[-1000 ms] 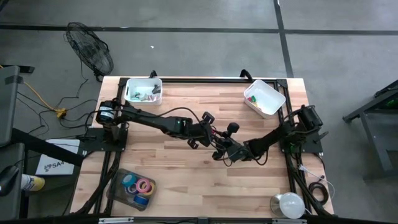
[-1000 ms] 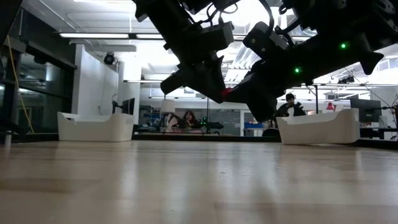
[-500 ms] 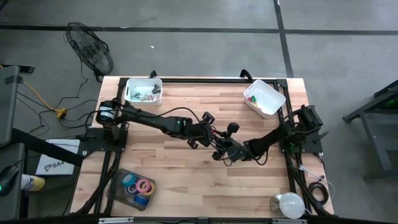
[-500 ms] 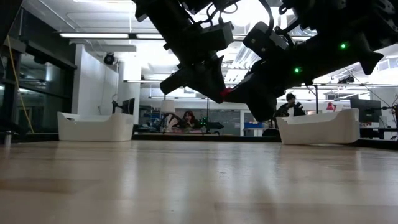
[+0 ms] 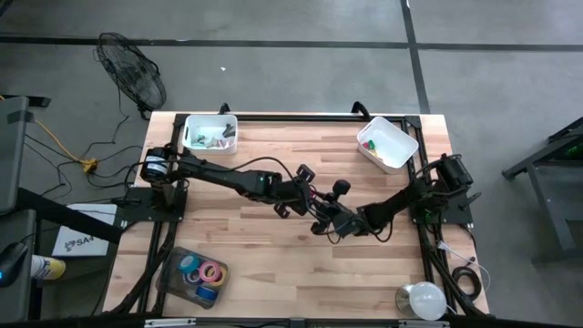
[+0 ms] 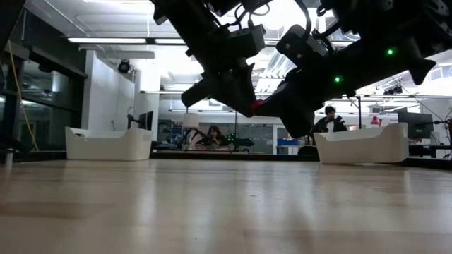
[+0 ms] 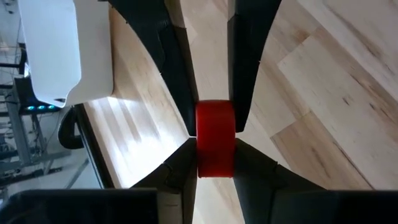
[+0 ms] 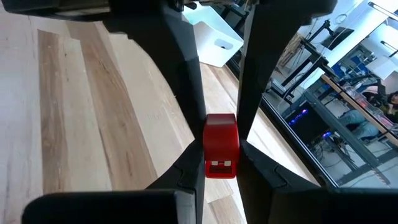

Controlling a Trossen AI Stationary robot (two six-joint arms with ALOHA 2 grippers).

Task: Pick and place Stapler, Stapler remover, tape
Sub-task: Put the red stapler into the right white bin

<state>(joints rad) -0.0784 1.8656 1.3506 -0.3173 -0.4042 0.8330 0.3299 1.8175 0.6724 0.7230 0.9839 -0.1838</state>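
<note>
A small red stapler (image 7: 214, 146) (image 8: 221, 152) hangs in the air over the middle of the table, between both grippers. In the low view only a red sliver of the stapler (image 6: 258, 104) shows where the two dark gripper heads meet. My left gripper (image 5: 312, 202) (image 7: 214, 124) reaches in from the table's left and is shut on it. My right gripper (image 5: 331, 221) (image 8: 221, 127) comes from the right and is shut on it too. The tape rolls (image 5: 202, 271), blue, pink and purple, lie in a clear tray at the near left corner. My left gripper pinches the stapler's rounded red end (image 7: 214, 121) between its two fingers (image 7: 180, 93), which lie on its two opposite sides. The stapler is lifted clear of the table. My right gripper pinches the stapler's other end (image 8: 221, 124) between its two fingers (image 8: 188, 87), one on each side. The end face with a small pale mark (image 8: 219, 165) points toward the wrist camera. The stapler is well above the wood.
A white bin (image 5: 210, 132) with small items stands at the far left corner and a second white bin (image 5: 387, 143) at the far right. A clear tray (image 5: 178, 264) holds the tape. Bare wood (image 5: 273, 255) lies under and around the arms. People sit in the room beyond.
</note>
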